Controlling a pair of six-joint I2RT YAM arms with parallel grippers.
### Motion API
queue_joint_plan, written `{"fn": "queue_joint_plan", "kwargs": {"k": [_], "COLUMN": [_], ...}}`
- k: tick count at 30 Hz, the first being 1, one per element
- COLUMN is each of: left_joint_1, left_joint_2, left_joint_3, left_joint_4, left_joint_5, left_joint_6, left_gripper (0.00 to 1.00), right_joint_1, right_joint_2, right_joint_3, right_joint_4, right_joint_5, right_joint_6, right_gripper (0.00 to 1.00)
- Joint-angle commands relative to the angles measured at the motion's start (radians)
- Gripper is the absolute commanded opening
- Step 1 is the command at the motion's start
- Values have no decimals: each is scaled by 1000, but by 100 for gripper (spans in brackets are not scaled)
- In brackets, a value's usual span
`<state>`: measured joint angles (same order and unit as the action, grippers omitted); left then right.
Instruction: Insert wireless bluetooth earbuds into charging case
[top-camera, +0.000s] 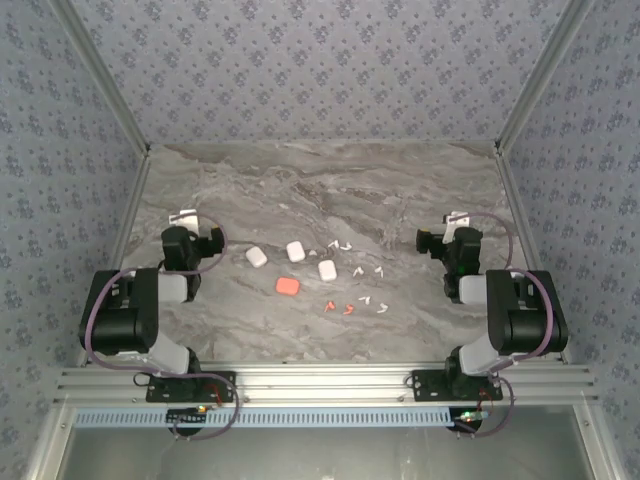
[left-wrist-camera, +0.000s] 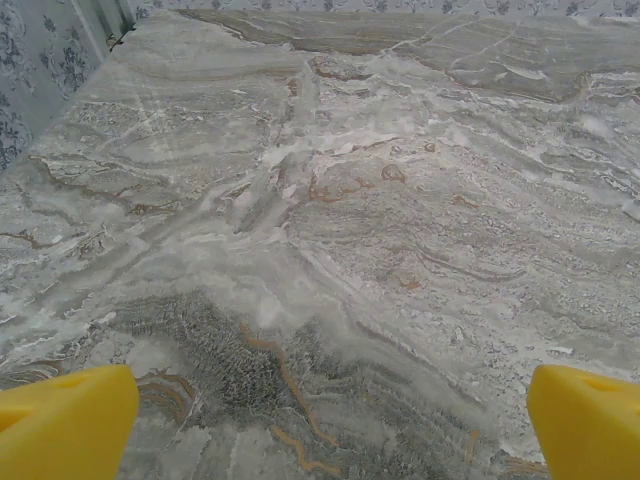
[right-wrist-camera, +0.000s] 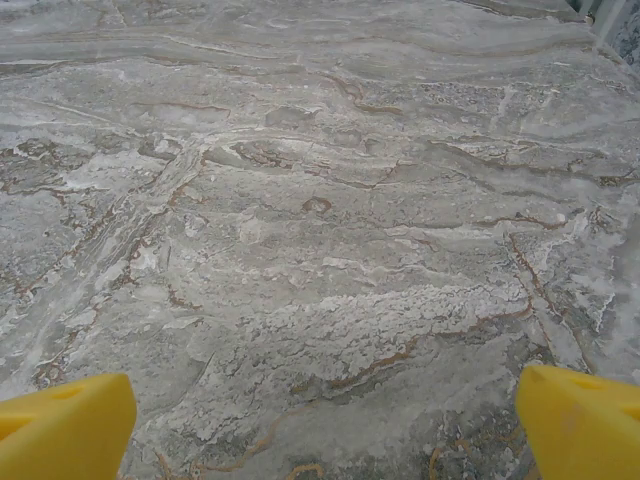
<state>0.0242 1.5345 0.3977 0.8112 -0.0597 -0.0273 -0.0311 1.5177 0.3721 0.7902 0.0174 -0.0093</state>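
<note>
Eight tiny stemmed plastic earbuds (top-camera: 358, 270) lie loose, so this looks like the opening reach; next up, a fine pinch on one bud and a case to open. Left gripper (left-wrist-camera: 325, 425), yellow fingers spread wide, empty over the grey marble table (top-camera: 300, 190). Mid-table: three white rounded plastic cases (top-camera: 295, 251), one orange-red case (top-camera: 287, 286). Just right: six white buds (top-camera: 378, 270), two orange-red buds (top-camera: 348, 309). Right gripper (right-wrist-camera: 320, 425) spread wide, empty.
</note>
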Motion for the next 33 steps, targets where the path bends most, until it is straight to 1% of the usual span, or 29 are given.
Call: {"fn": "queue_joint_plan", "kwargs": {"k": [1,26,29,31,33], "left_joint_1": [-7,-7,-7,-9,-8], "left_joint_2": [-2,-1,-22,-79,-161], "left_joint_3": [13,12,8,-3,-5], "left_joint_4": [3,4,-1,-21,-89], "left_joint_5": [8,8,39,27,21], "left_joint_6": [-3,-4,7,7,5], "left_gripper": [99,99,99,99,99], "right_joint_1": [-6,-12,-15,-15,-16], "right_joint_2": [3,3,-5,-53,-133], "right_joint_3": [21,22,18,33,79], "right_joint_4": [17,14,20,-45,-188], "right_joint_5": [-8,-17,-21,-19,-19], "right_joint_6": [-13,-9,-5,-5,4], "right_gripper": [100,100,100,100,100]}}
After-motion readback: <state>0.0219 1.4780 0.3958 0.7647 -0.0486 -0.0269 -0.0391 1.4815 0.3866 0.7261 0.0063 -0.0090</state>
